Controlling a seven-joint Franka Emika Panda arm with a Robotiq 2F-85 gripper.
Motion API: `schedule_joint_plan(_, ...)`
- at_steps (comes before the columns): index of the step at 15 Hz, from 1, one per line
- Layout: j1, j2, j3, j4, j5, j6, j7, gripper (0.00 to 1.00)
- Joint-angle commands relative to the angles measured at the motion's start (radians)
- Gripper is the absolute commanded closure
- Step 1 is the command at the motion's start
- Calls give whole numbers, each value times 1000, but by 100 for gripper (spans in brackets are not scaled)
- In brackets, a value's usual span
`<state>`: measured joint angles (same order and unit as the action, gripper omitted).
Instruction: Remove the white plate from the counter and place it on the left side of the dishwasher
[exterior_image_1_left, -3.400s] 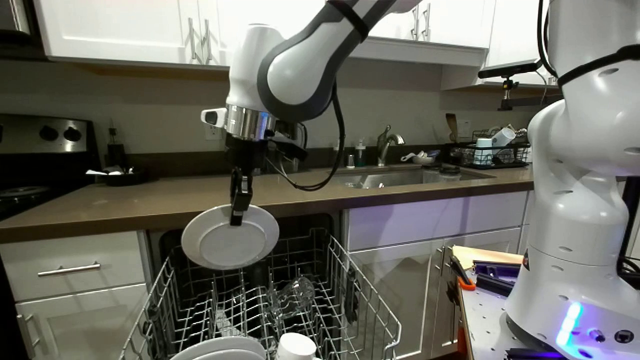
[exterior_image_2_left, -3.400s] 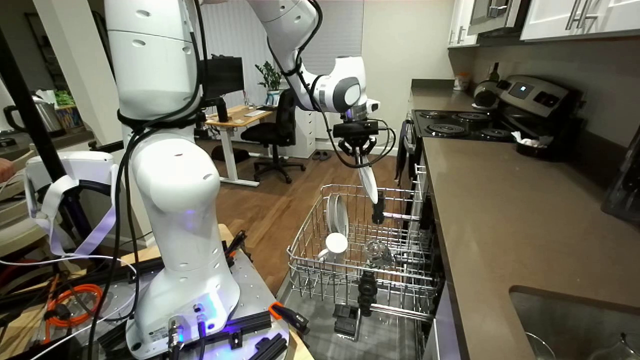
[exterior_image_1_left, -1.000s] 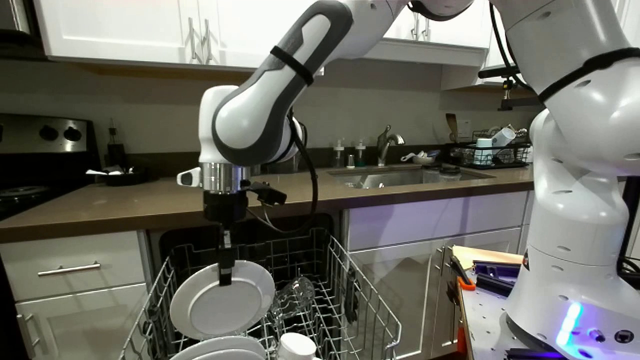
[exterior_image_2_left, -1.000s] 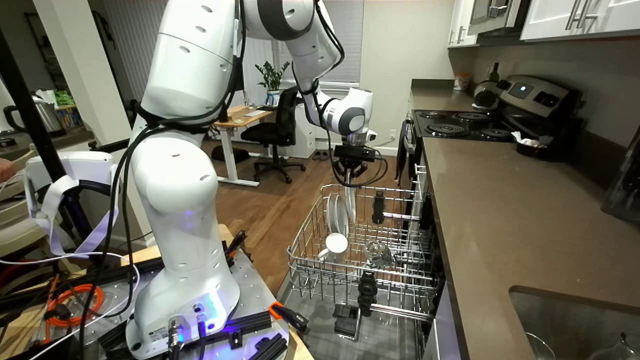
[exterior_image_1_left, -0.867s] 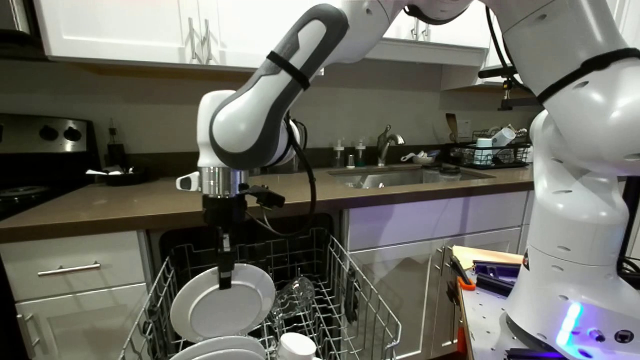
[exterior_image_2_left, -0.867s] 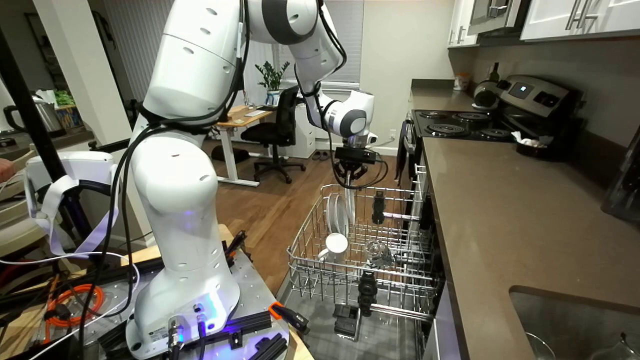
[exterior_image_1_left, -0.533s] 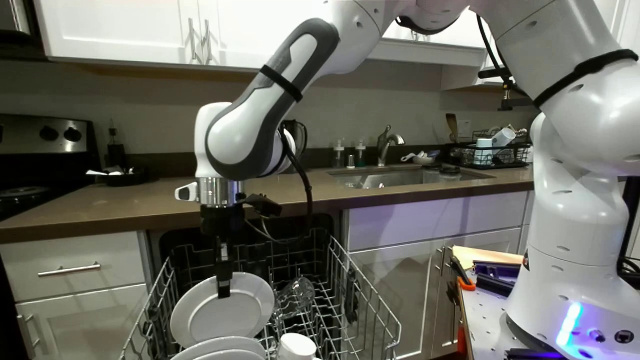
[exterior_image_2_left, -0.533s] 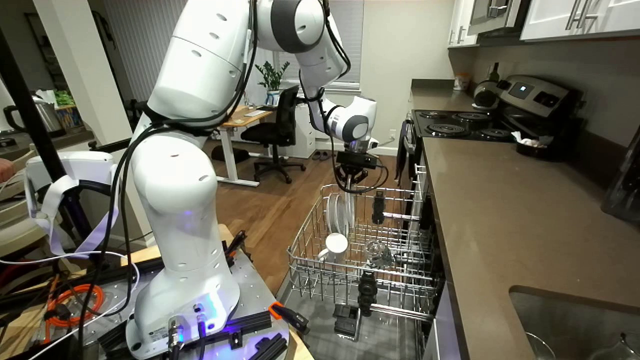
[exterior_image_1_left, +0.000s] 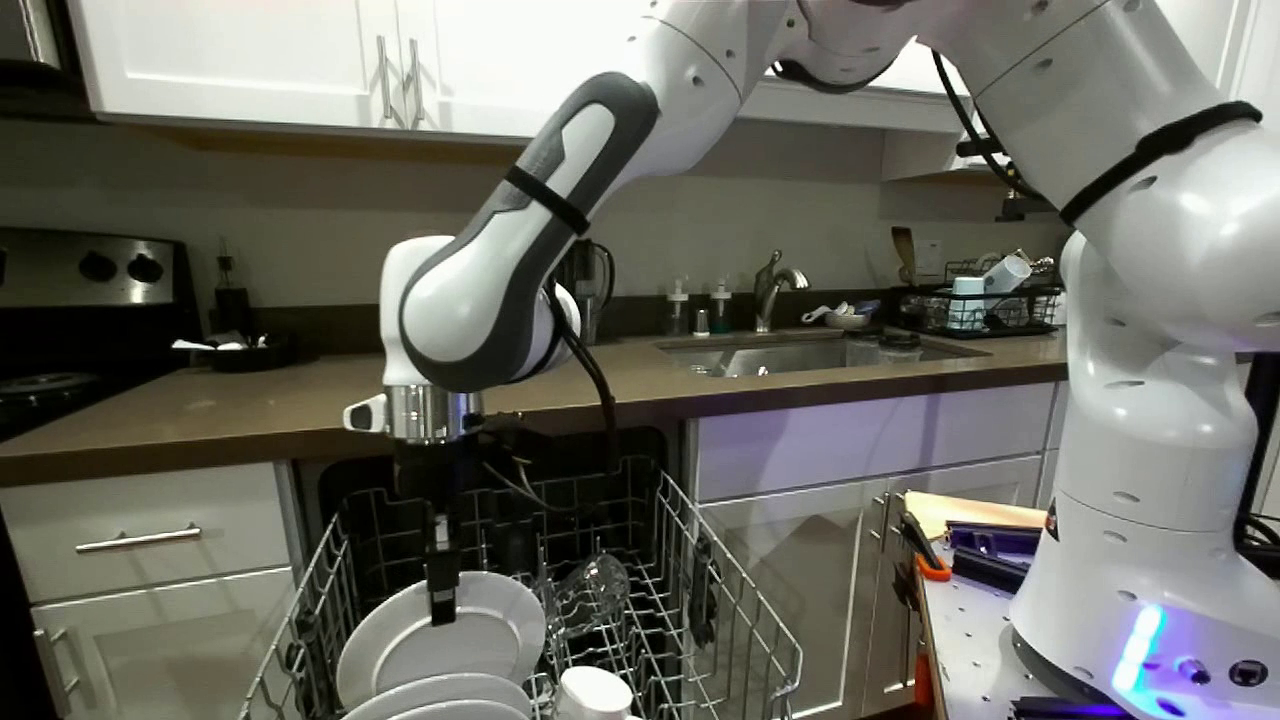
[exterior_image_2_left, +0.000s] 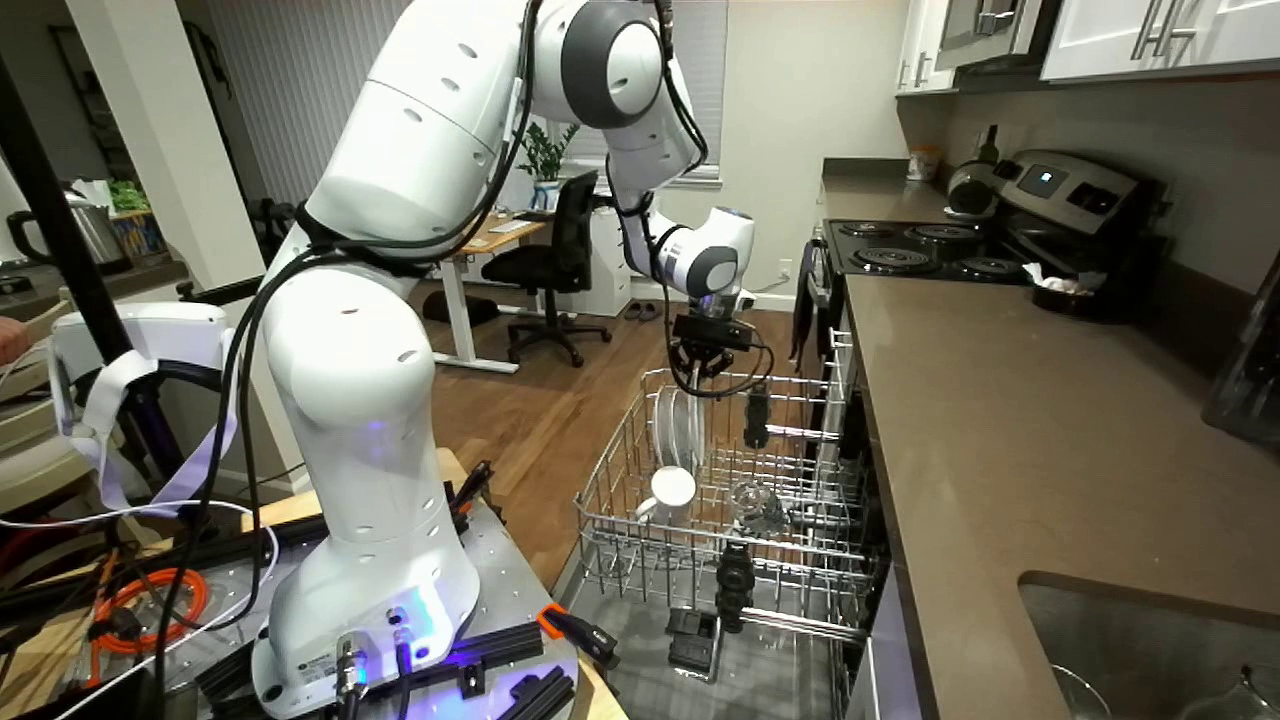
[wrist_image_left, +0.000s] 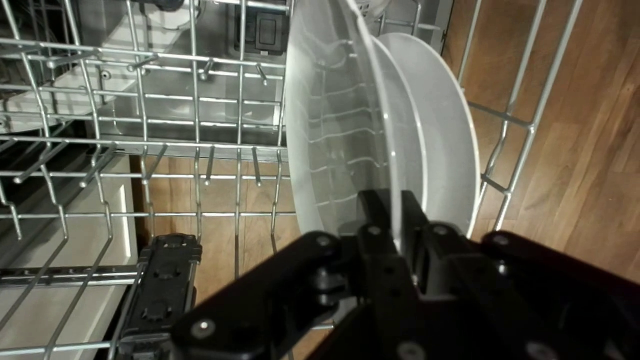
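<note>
Currently, the white dinner plate (exterior_image_1_left: 476, 642) is pinched at its rim by the Robotiq gripper (wrist_image_left: 393, 215), on edge in the dishwasher's wire rack (wrist_image_left: 200, 145) beside two plates (wrist_image_left: 437, 120), which may be struck if it is released before its obscured lower edge is seated.

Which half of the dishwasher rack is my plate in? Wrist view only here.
Observer: In an exterior view, the white plate is mostly left of the middle of the dishwasher rack.
Operator: What's on the counter beside the stove?
Observer: A black dish with something white in it.
Operator: Anything in the sink?
Observer: Yes, what looks like clear glassware.
</note>
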<state>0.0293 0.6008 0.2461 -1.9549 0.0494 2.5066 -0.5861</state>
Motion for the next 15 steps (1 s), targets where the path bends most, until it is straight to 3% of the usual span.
schedule_joint_plan(1, -4, 32, 11, 47, -17, -22, 2, 94)
schedule_joint_plan(15, 26, 135, -2, 121, -69, 0, 36, 95)
